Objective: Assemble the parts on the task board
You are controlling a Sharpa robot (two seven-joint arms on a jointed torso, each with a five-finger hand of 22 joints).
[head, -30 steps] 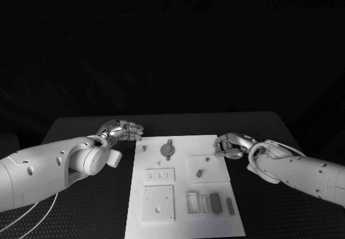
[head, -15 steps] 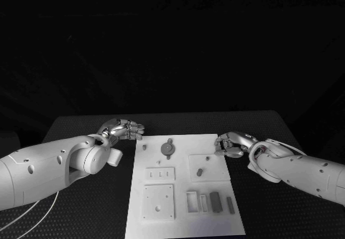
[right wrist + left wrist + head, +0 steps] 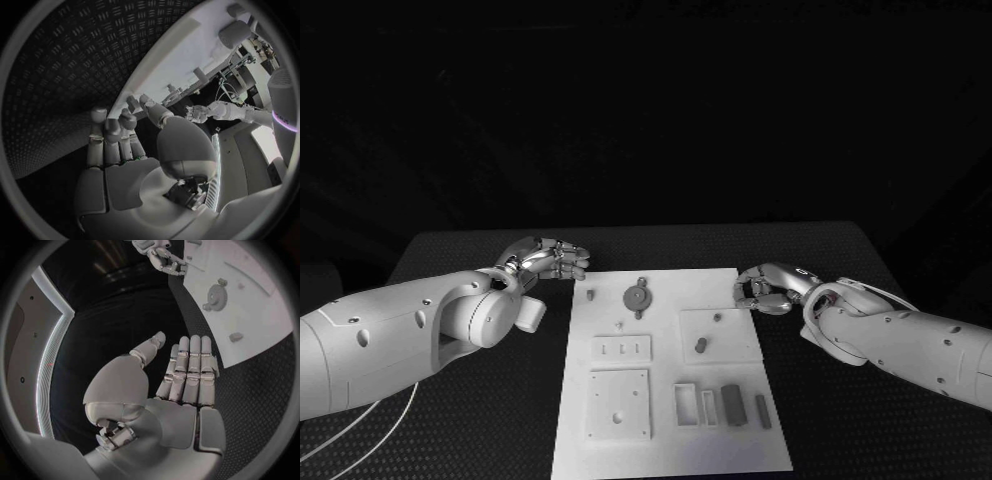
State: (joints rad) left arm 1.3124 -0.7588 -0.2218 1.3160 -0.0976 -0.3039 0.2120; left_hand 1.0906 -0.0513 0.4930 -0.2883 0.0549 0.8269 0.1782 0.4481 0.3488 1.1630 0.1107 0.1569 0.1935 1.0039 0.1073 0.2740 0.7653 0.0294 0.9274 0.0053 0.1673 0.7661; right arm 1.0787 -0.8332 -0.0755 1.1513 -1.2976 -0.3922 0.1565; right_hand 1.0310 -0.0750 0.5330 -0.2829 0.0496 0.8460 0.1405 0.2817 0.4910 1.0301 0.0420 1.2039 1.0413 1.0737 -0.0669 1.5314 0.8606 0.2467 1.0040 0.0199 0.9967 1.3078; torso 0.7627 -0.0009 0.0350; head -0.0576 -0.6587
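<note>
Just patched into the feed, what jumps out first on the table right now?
The white task board lies mid-table on the black table, with a round geared part near its far end. The left hand sits off the board's far left corner, the right hand at its far right edge, both holding nothing.

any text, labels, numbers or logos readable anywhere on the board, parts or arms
None can be read. The task board, its grey parts, the left hand and the right hand carry no legible words, numbers or brand marks in any view.
</note>
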